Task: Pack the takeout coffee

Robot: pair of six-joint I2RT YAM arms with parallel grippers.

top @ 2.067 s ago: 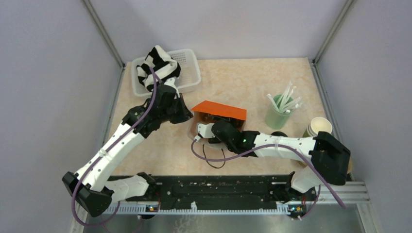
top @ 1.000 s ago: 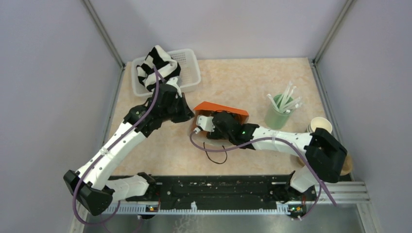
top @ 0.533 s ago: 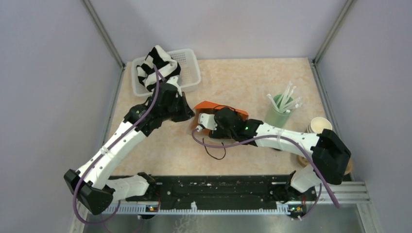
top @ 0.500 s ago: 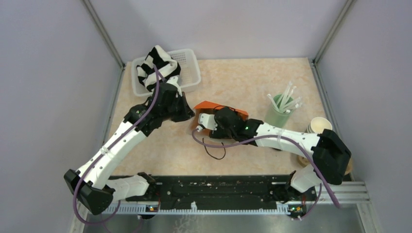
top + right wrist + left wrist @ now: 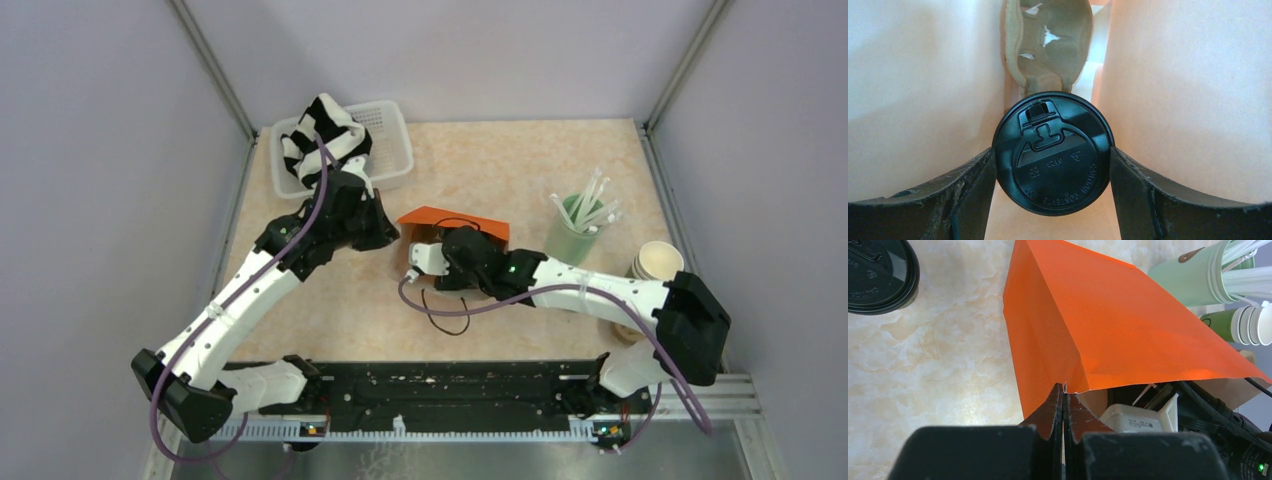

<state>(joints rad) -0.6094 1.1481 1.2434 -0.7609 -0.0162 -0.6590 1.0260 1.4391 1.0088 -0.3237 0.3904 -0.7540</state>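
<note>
An orange paper bag (image 5: 450,221) lies open in the middle of the table, also in the left wrist view (image 5: 1108,325). My left gripper (image 5: 392,238) is shut on the bag's rim (image 5: 1064,387), holding the mouth up. My right gripper (image 5: 447,252) is inside the bag, shut on a coffee cup whose black lid (image 5: 1052,155) sits between both fingers. The bag's pale walls (image 5: 923,75) close in on either side. A second black-lidded cup (image 5: 878,272) stands on the table outside the bag. The cups' green bodies are hidden.
A brown cardboard piece (image 5: 1048,40) lies deeper in the bag. A mint tumbler of straws (image 5: 572,235) and a stack of paper cups (image 5: 655,262) stand at the right. A white basket (image 5: 385,140) holding striped cloth (image 5: 325,135) is at the back left. A cable (image 5: 440,325) loops near the bag.
My right gripper has pushed into the bag with the cup, then eased back a little. The bag's top flap tilted and settled. The left arm has barely moved.
</note>
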